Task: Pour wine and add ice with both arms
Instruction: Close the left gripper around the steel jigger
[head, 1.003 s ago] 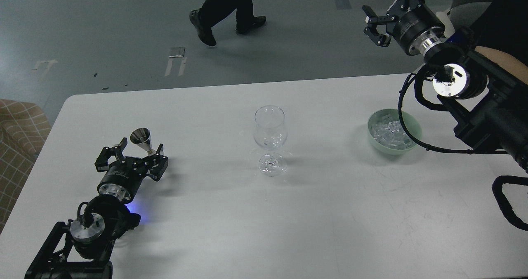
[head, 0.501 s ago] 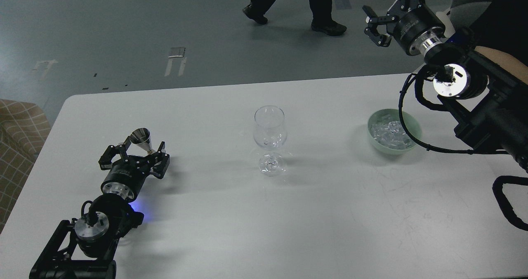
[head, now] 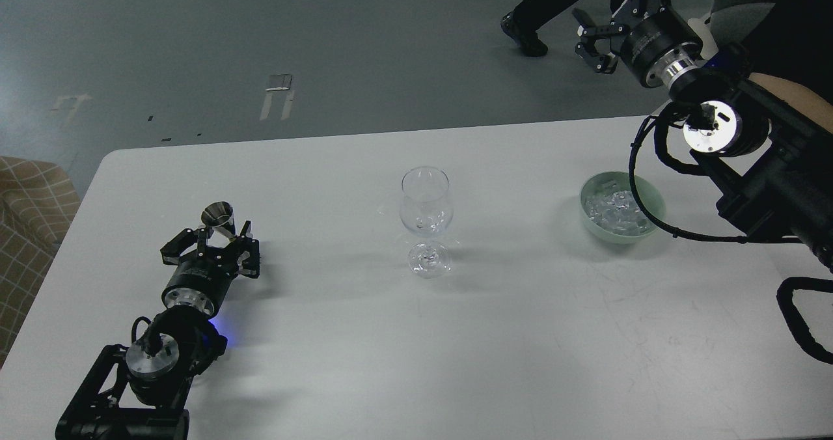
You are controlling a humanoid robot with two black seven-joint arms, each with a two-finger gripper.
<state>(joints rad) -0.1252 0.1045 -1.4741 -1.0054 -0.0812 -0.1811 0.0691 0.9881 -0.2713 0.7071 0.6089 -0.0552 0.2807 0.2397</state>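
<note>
A clear stemmed wine glass (head: pixel 425 206) stands upright and looks empty at the table's middle. A pale green bowl (head: pixel 618 237) at the right holds the ice (head: pixel 610 208), a glittering heap of clear cubes. A small metal jigger (head: pixel 218 217) stands at the left. My left gripper (head: pixel 211 241) lies low on the table, open, its fingers spread on either side of the jigger's base. My right gripper (head: pixel 591 43) is open and empty, raised high beyond the table's far right edge, well behind the bowl.
The white table (head: pixel 520 336) has its far edge near the top third of the view. My right arm's black cable (head: pixel 641 212) loops across the bowl's right side. A checked seat (head: pixel 29 232) stands off the left edge. A person's legs (head: pixel 546 4) cross the floor behind.
My left gripper has barely moved but has partly closed, and the jigger still stands between its fingers. The person behind has walked to the right. My right gripper has hardly moved.
</note>
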